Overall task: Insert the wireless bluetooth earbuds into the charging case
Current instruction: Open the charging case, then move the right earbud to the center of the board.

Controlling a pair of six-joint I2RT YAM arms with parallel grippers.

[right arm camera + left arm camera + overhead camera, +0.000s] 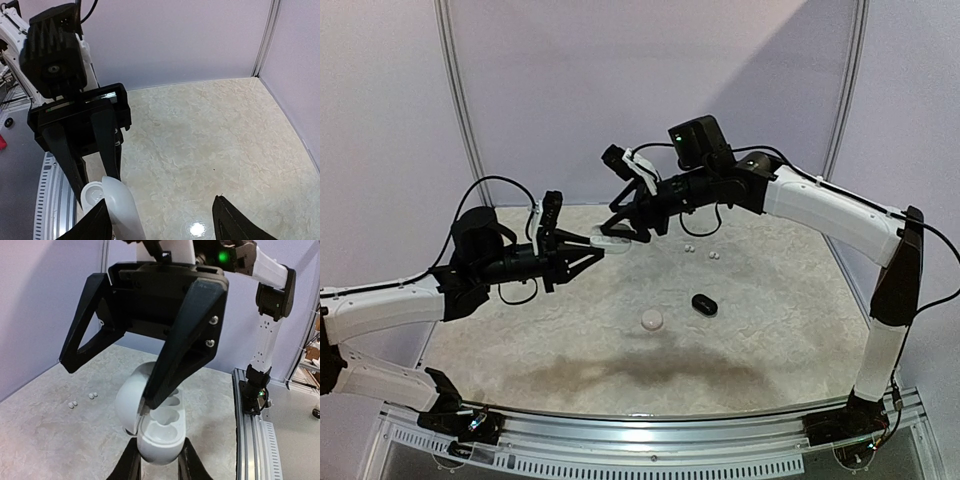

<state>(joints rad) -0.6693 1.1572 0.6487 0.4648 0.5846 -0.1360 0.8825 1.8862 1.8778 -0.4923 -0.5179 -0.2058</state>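
My left gripper [596,246] [160,462] is shut on the base of a white charging case [159,437] [611,241], held up over the table. Its lid [129,399] [121,207] stands open to the left, and both wells look bare. My right gripper [626,231] [108,385] [162,227] hangs open right over the case, one black fingertip [151,399] against the lid's inner edge. The other finger [75,352] is out past the lid. Tiny white earbuds lie on the table in two pairs [73,404] [92,395], also in the top view [688,248] [712,256].
A black pebble-like case [704,304] and a round white case [651,320] rest on the mottled table mat [770,330] near the middle. An aluminium rail [255,430] runs along the near edge. Pale walls close in the back and sides.
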